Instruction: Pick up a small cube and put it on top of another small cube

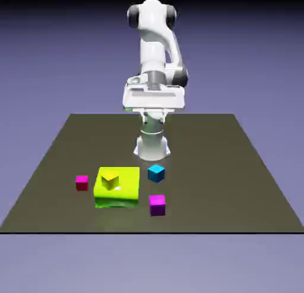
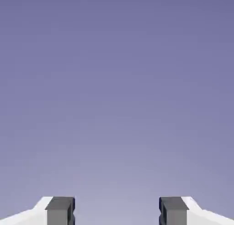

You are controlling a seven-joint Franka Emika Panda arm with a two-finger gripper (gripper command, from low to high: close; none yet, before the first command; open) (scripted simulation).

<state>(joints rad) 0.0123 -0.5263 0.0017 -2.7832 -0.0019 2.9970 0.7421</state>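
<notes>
Two grey fingertips stand wide apart in the hand view, nothing but backdrop between them: the gripper is open and empty. Folded high above the table's far edge, the arm holds its hand level, well clear of the cubes. The purple-magenta cube sits at four o'clock from the lime-green block; the cyan-blue cube at two o'clock.
</notes>
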